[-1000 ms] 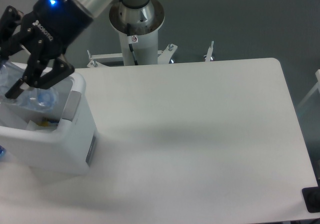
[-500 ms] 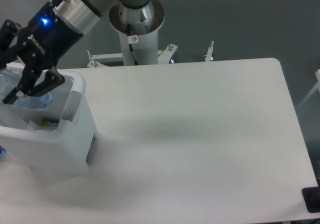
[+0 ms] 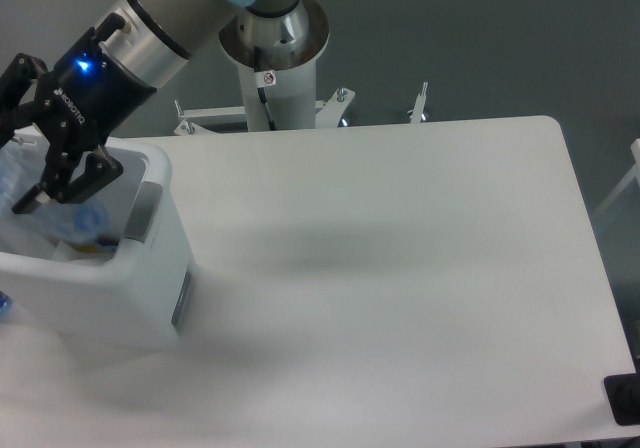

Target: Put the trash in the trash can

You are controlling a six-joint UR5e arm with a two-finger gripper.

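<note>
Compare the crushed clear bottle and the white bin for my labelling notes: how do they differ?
The crushed clear plastic bottle with bluish label is see-through and crumpled; the large white rectangular plastic bin is opaque and keeps its boxy shape. The bottle is far smaller and sits inside the bin, which stands on the white table. Both look plastic. The gripper hangs over the bin's opening.

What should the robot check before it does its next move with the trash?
1. Gripper above the trash can: ok, it hangs over the opening.
2. Bottle inside the can: ok, clear plastic with blue shows below the rim.
3. Gripper let go: cannot tell, the fingers look spread, but the edge of the picture cuts them off.
4. Plastic bag in the can: cannot tell.
5. No trash on the table: ok.
</note>
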